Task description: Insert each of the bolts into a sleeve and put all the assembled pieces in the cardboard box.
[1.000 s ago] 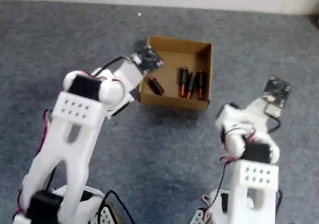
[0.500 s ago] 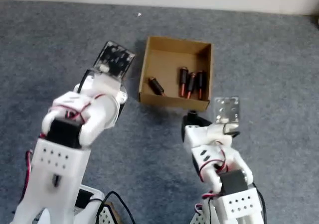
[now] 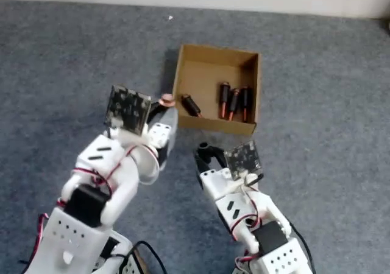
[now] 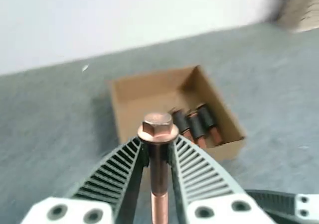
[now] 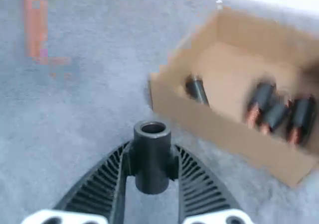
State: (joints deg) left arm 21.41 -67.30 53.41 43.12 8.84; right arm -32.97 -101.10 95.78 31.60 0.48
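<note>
Left pincer [image 4: 158,147]: clenched on a copper-coloured hex-head flange bolt [image 4: 158,130]. Ribbed fingers clamp the shank just under the flange, and the head pokes out above the tips.
Right pincer [image 5: 151,164]: clenched round a short black tube sleeve [image 5: 152,144], gripped mid-body, with the open bore facing the wrist camera.
Where they sit: in the high view I see the bolt head [image 3: 166,100] just beside the left wall of the open brown cardboard box [image 3: 213,123]. The right pincer [image 3: 203,152] hangs over the grey carpet-like bench [image 3: 317,73], just in front of the box.
Box contents: four dark pieces lie on the floor. Three lie side by side [image 3: 234,103] with copper ends showing, and one [image 3: 191,105] lies apart nearer the left wall. I can't tell whether that one has a bolt in it.
Bolt handling: I judge it small, rigid and dense for its size. The shank looks smooth, so it may slide or twist in the ribs if pushed off-axis. Holding it under the flange seems right to me, since the flange stops it slipping through.
Sleeve handling: stiff and light, I'd guess, and not fragile. The round wall could roll between the fingers, so a mid-body hold suits it and keeps both ends free.
Fit: most of the shank hangs free below the left fingers, so I expect ample free length to feed into the bore.
</note>
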